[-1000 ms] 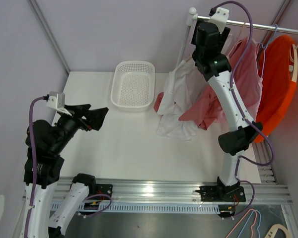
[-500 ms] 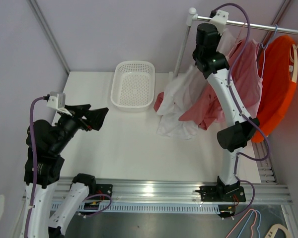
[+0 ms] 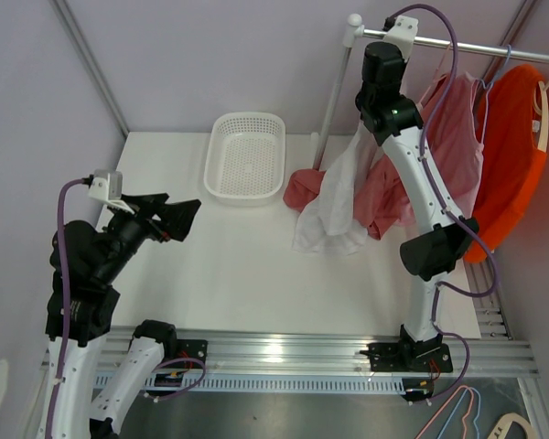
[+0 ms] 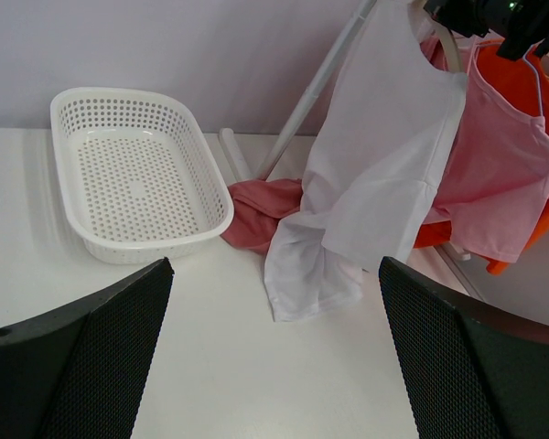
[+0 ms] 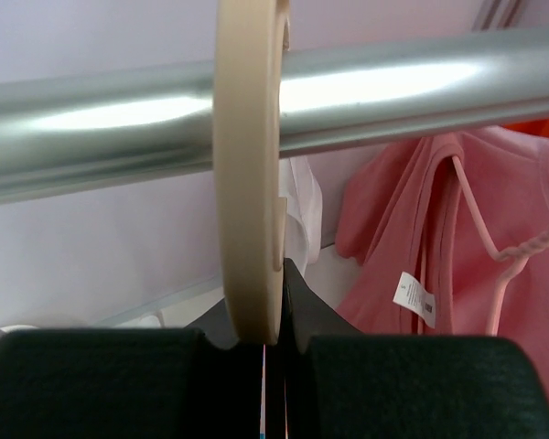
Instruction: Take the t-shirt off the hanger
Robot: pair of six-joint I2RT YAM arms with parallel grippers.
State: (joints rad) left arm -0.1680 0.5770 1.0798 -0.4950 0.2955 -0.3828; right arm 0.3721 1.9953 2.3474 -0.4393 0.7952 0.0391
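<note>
White basket (image 3: 245, 155) on table (image 3: 220, 274); pink top (image 3: 457, 128), orange top (image 3: 517, 137) hanging on rail (image 3: 476, 47).

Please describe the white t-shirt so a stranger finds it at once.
Find the metal rail above the table's far right corner. The white t-shirt hangs nearest its left end, hem resting on the table. Beside it hang a pink top and an orange top; only it is white.

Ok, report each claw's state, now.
Left claw: open, holding nothing.
Right claw: closed on the cream hanger hook.
</note>
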